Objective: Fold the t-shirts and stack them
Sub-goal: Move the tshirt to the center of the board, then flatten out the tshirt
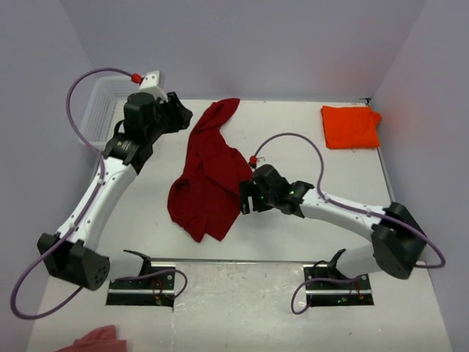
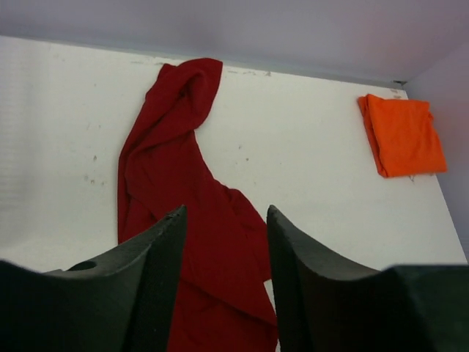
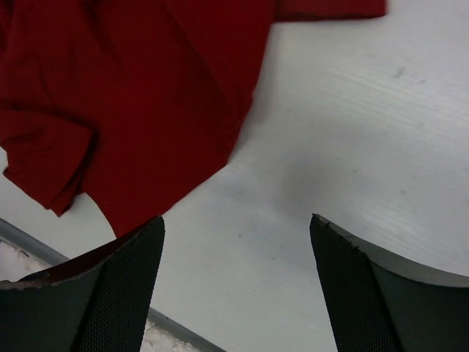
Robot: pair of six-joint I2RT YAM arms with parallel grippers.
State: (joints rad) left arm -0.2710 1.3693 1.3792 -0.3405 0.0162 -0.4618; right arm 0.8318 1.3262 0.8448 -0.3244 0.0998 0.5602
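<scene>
The dark crimson t-shirt (image 1: 209,180) lies crumpled in a long strip down the middle of the table, one end reaching toward the back wall. In the left wrist view that shirt (image 2: 165,169) shows below and beyond my left gripper (image 2: 226,213), which is open with nothing between its fingers. My left gripper (image 1: 183,116) hovers near the shirt's far end. My right gripper (image 1: 243,198) sits low at the shirt's right edge. It is open (image 3: 236,220) over bare table, the red cloth (image 3: 132,95) just to its left. The orange t-shirt (image 1: 350,126) rests folded at the back right.
A white mesh basket (image 1: 99,110) stands at the back left by the wall. A pale pink cloth scrap (image 1: 99,339) lies at the near left edge. Two black mounting plates (image 1: 143,287) sit along the front. Walls close in the back and both sides.
</scene>
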